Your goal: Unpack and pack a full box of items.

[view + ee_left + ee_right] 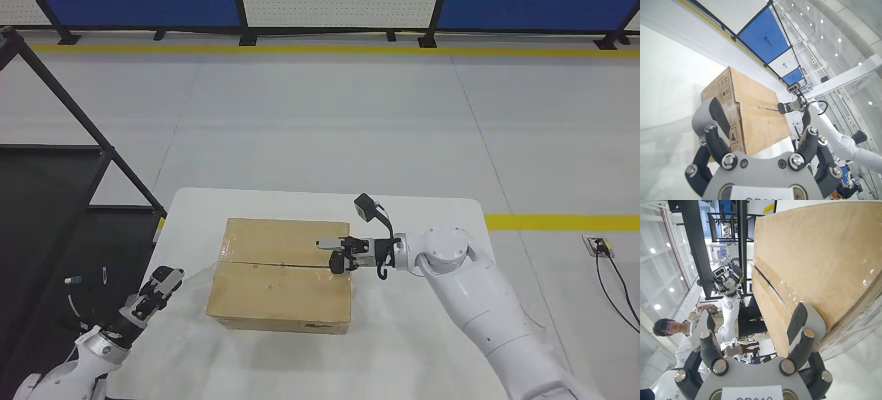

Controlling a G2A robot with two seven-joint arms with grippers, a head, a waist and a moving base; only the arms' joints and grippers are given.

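A closed cardboard box stands in the middle of the white table. Its two top flaps meet at a seam covered with shiny clear tape. My right gripper is open at the box's right edge, level with that seam. In the right wrist view, one finger of the right gripper lies on the box top at the seam's end. My left gripper is open and empty, off the box's left end; in its own view the left gripper faces the box.
A black metal frame stands left of the table, close to my left arm. Bare tabletop lies in front of the box and to its right, under my right arm. Grey floor with yellow lines lies beyond the table.
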